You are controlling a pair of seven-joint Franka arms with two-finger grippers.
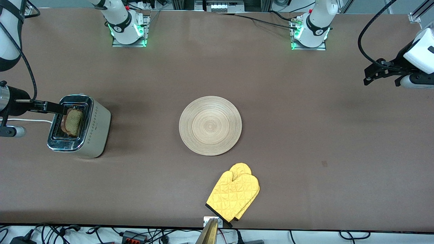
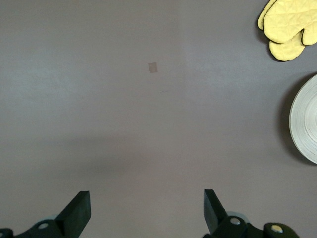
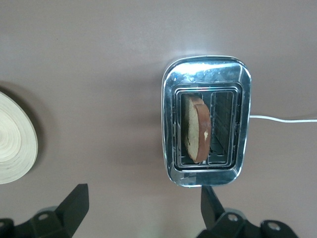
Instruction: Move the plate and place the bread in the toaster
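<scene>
The toaster stands toward the right arm's end of the table. The bread stands on edge in the slot on the plate's side and sticks up a little. The right wrist view shows the same, with the bread in the chrome-topped toaster. The plate lies empty at the table's middle. My right gripper hangs open and empty over the toaster's end, apart from the bread; it also shows in its wrist view. My left gripper waits open and empty over bare table at the left arm's end.
A yellow oven mitt lies nearer to the front camera than the plate, by the table's edge. The toaster's white cord runs off toward the right arm's end. The plate's rim and the mitt show in the left wrist view.
</scene>
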